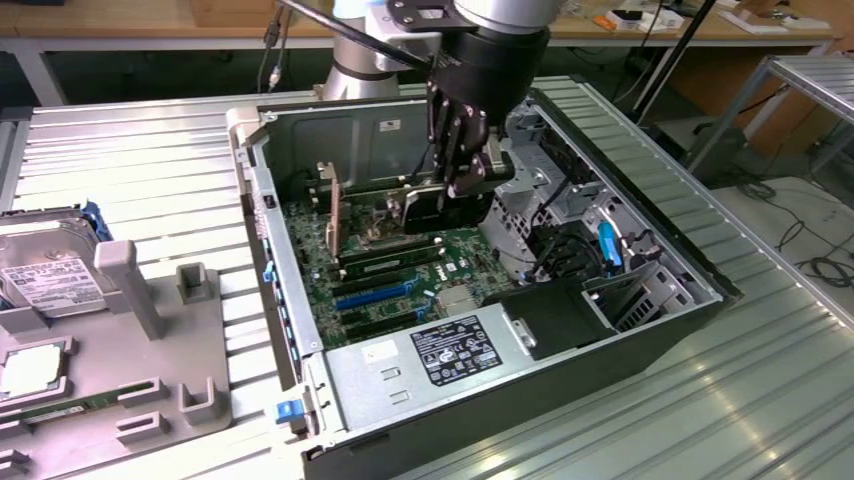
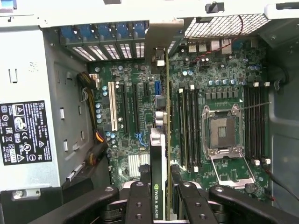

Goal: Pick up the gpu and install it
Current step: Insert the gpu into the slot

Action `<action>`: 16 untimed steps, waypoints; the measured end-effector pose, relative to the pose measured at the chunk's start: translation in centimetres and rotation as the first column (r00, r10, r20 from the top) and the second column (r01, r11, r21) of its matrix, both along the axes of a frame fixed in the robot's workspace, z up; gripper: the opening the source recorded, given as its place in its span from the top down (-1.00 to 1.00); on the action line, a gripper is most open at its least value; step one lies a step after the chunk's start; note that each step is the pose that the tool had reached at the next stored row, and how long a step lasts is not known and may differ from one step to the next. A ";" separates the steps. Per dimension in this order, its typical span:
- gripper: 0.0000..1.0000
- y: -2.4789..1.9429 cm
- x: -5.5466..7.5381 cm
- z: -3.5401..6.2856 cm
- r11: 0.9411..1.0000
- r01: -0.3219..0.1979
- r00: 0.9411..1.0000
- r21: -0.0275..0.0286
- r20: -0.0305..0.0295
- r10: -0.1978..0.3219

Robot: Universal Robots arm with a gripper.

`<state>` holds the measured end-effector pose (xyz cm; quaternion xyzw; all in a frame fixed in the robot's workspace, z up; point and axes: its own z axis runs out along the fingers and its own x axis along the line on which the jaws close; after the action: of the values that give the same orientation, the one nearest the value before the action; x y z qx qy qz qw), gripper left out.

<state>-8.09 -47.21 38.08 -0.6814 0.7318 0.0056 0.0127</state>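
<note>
The gpu (image 1: 424,212) stands on edge inside the open computer case (image 1: 287,290), low over the green motherboard (image 1: 400,262). Its black cooler faces the exterior view's front. My gripper (image 1: 461,180) reaches down into the case from above and is shut on the card's upper edge. In the wrist view the gpu (image 2: 158,158) shows edge-on, running from between my black fingers (image 2: 139,201) toward the rear slot openings (image 2: 112,50). My gripper (image 2: 161,201) clamps it on both sides. The card lies in line with the expansion slots (image 2: 135,105); whether it is seated I cannot tell.
A power supply (image 1: 447,345) fills the case's near end and a drive cage (image 1: 547,190) stands beside my gripper. The open processor socket (image 2: 223,133) and memory slots (image 2: 187,126) lie next to the card. A grey tray (image 1: 147,330) holds a hard drive (image 1: 40,275) and a memory stick (image 1: 67,410).
</note>
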 end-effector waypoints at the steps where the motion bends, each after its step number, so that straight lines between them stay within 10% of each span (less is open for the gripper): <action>1: 0.47 0.00 -0.2 -0.53 1.000 0.000 1.000 0.000 0.004 0.000; 16: 0.47 0.00 -1.3 -3.33 1.000 0.000 1.000 0.000 0.012 0.000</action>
<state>-9.35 -47.21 34.75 -0.6815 0.7317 0.0016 0.0169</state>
